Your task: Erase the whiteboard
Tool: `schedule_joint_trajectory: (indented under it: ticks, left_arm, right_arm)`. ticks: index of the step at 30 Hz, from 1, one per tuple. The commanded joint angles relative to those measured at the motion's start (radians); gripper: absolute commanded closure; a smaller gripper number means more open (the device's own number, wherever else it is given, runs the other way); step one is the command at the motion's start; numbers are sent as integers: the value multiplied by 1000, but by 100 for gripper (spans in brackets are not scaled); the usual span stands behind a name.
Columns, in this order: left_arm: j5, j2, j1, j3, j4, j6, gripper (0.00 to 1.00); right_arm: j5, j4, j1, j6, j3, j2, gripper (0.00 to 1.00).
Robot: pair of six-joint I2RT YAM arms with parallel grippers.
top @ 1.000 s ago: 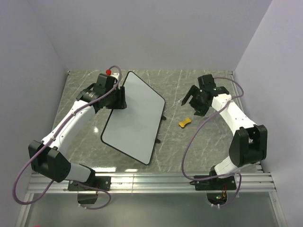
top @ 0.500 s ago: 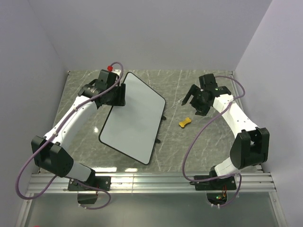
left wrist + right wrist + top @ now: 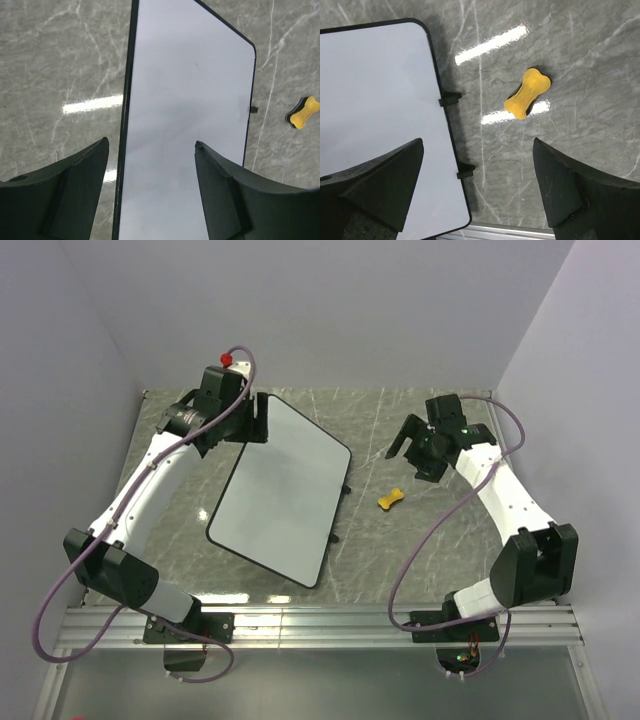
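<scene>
The whiteboard [image 3: 280, 495] lies flat on the marble table, left of centre, and its white face shows no marks. My left gripper [image 3: 260, 420] hovers above the board's far left corner. In the left wrist view the left gripper [image 3: 150, 142] stands open, the whiteboard [image 3: 185, 100] and its black left rim showing below between the fingers, apart from them. My right gripper [image 3: 409, 454] is open above the table right of the board. In the right wrist view the right gripper [image 3: 477, 142] holds nothing, with the whiteboard [image 3: 375, 100] at the left.
A small yellow bone-shaped eraser [image 3: 391, 499] lies on the table right of the board, also seen as the eraser [image 3: 526, 93] and the eraser [image 3: 302, 112]. Two black feet [image 3: 450, 99] stick out of the board's right edge. Grey walls enclose the table.
My left gripper has opened wider and risen toward the far wall, off the board's edge. The board has settled slightly leftward. My right gripper has risen a little.
</scene>
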Motion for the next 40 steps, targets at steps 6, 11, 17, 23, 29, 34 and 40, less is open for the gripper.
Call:
schedule_joint_trajectory:
  ticks: [6, 11, 17, 23, 29, 34, 40]
  left_arm:
    - [-155, -46, 29, 101, -1, -89, 23]
    - [-189, -228, 34, 21, 138, -189, 20]
    - [-217, -452, 48, -177, 373, -261, 1]
    - [-214, -413, 49, -139, 328, -275, 0]
    - [-226, -384, 49, -80, 297, -273, 1]
    - [-253, -388, 48, -51, 297, -266, 1]
    - [-267, -354, 49, 15, 257, -212, 1]
  right_arm:
    - [-67, 69, -8, -48, 89, -164, 4]
    - [-52, 220, -6, -23, 35, -415, 0]
    - [22, 337, -6, -23, -72, -612, 0]
    - [17, 270, -6, -63, -129, -690, 0]
    - [17, 267, 6, -57, -174, -747, 0]
    - [-4, 285, 24, -30, -184, -767, 0]
    - [-3, 268, 69, -65, -184, -770, 0]
